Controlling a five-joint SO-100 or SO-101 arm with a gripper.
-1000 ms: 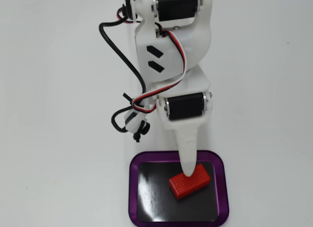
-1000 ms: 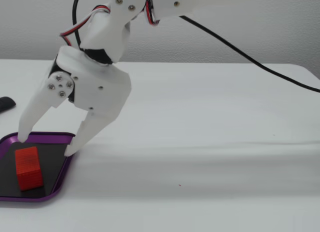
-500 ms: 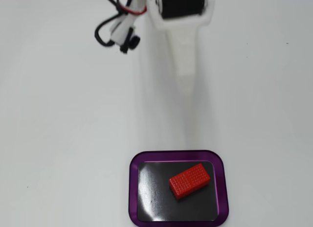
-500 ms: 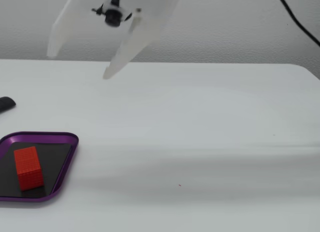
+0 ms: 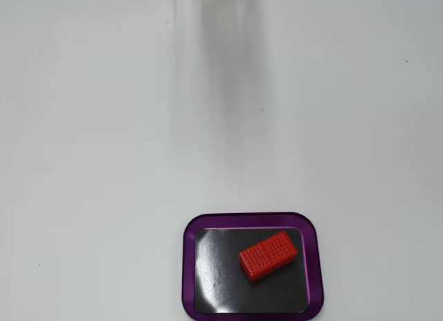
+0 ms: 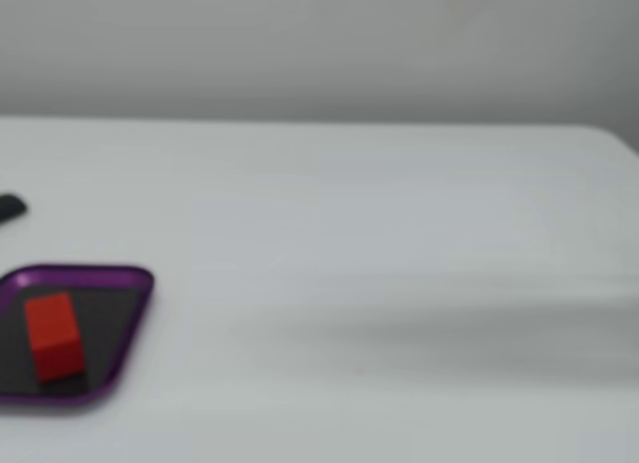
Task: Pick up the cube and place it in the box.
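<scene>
Gripper unseen; cube (image 5: 268,255) inside box (image 5: 315,266)

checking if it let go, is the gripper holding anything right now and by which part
Nothing is held. The cube lies free inside the box, and no gripper shows in either fixed view.

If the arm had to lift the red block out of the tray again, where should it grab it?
Come straight down and pinch the block across its two long sides. It lies flat and slanted in the tray, clear of the rim, so both long sides look free.
</scene>
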